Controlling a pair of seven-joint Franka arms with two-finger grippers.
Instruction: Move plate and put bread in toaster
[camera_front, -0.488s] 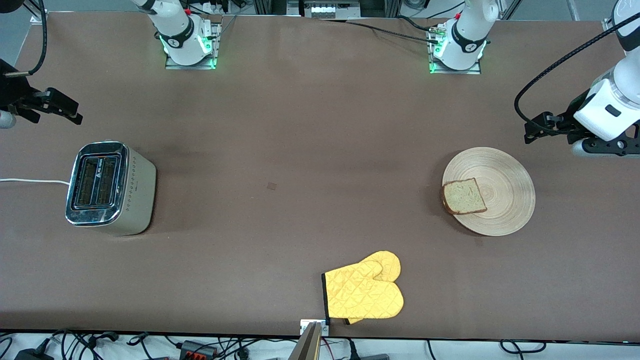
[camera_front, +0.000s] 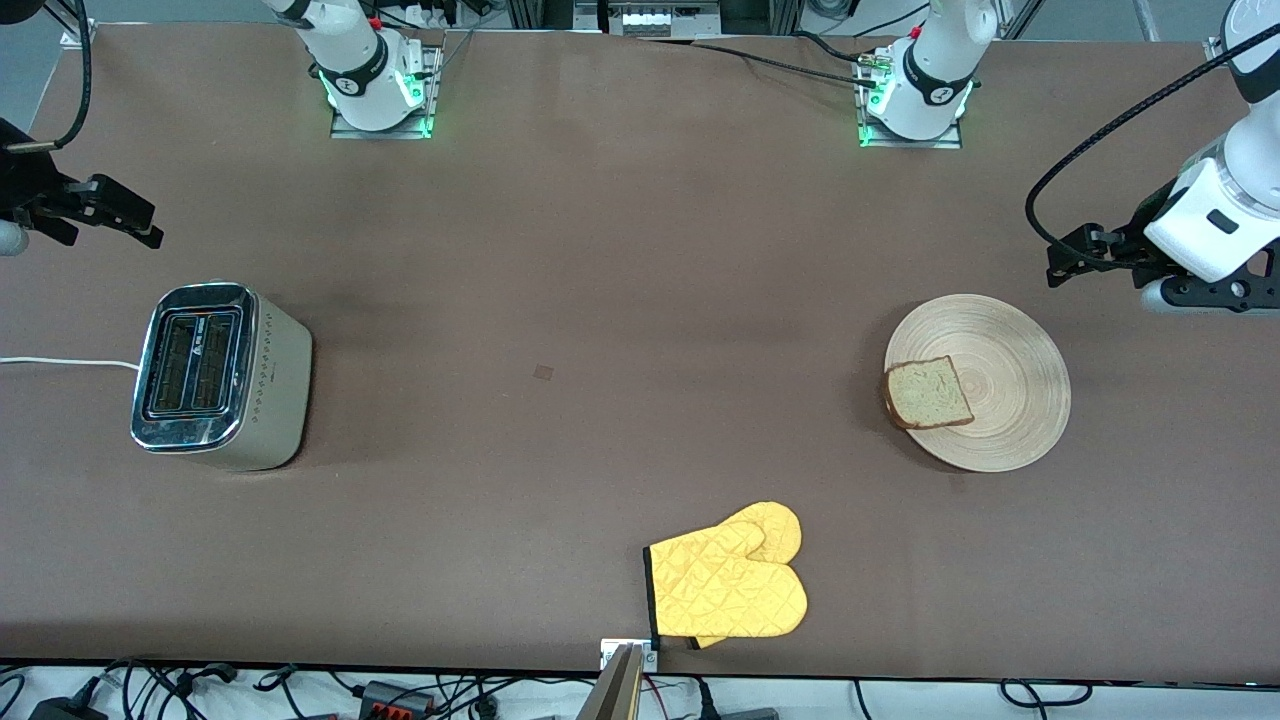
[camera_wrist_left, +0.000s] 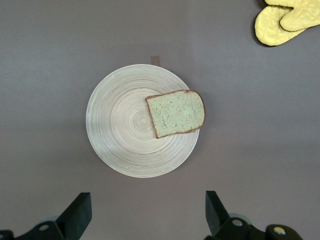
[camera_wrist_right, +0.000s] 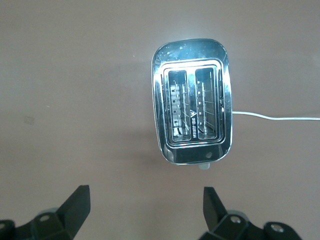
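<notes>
Front view: bread (camera_front: 928, 392) on plate (camera_front: 978, 382) (near left end effector (camera_front: 1068, 262), fingers apart).

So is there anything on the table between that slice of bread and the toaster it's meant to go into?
Nothing visible. The bread lies on the plate, bare table runs to the toaster, and both slots look empty. The oven mitts lie nearer the camera, off that line.

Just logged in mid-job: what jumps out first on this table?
The bright yellow oven mitts stand out, lying near the table edge closest to the front camera. Toward the left arm's end, the bread lies on the plate, overhanging its rim, below the open left gripper. The toaster, slots empty, stands toward the right arm's end under the open right gripper.
</notes>
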